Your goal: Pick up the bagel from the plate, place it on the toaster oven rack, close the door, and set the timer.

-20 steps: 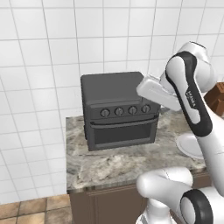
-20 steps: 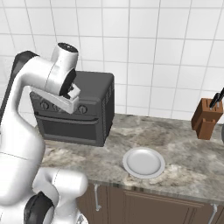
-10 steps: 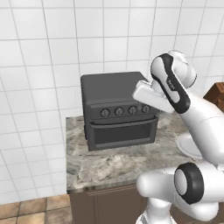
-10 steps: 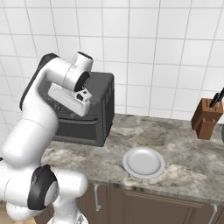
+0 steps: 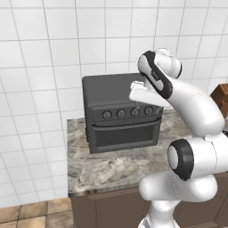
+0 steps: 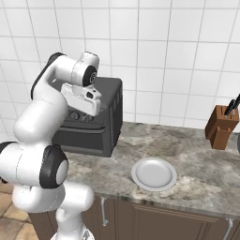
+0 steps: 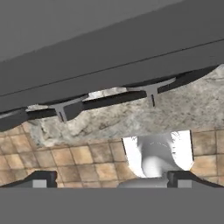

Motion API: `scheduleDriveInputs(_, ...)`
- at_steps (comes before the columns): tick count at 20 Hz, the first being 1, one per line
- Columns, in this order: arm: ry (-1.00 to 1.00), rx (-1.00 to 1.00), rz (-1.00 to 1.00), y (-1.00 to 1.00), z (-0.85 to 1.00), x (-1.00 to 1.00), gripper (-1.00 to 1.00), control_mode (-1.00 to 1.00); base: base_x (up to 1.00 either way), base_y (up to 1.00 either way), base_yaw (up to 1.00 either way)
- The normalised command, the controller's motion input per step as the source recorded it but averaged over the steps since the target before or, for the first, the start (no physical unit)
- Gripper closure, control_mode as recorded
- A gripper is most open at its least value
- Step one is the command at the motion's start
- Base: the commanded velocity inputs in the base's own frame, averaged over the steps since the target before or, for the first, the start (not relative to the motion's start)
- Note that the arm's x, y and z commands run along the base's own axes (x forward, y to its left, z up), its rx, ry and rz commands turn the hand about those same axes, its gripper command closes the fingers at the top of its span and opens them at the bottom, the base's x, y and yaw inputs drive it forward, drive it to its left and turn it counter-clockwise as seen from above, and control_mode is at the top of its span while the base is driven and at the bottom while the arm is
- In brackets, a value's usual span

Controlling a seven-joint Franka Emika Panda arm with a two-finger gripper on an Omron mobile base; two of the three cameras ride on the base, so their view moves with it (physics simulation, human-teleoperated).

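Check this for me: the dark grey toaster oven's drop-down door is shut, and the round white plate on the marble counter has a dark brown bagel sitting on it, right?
Not quite. The round white plate is bare in the right base view, with no bagel on it. The rest holds: the dark grey toaster oven has its drop-down door shut, and the plate sits on the marble counter.

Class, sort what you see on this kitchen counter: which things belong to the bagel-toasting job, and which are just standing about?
Belongs to the job:
- toaster oven, door shut
- white plate, no bagel visible on it
- open gripper by the oven's control knobs

Just standing about:
- knife block
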Motion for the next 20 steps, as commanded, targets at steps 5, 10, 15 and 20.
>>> scheduleDriveInputs(5, -0.04, -0.05, 0.1, -0.17, -0.53, 0.0, -1.0, -1.0, 0.0, 0.0, 0.0)
scheduleDriveInputs(10, -0.13, 0.0, 0.1, -0.22, -0.37, 0.0, -1.0, -1.0, 0.0, 0.0, 0.0)
scheduleDriveInputs(15, -0.33, 0.0, 0.11, -0.14, -0.04, 0.0, -1.0, -1.0, 0.0, 0.0, 0.0)
scheduleDriveInputs(20, -0.34, 0.0, 0.08, -0.04, 0.0, 0.0, -1.0, -1.0, 0.0, 0.0, 0.0)
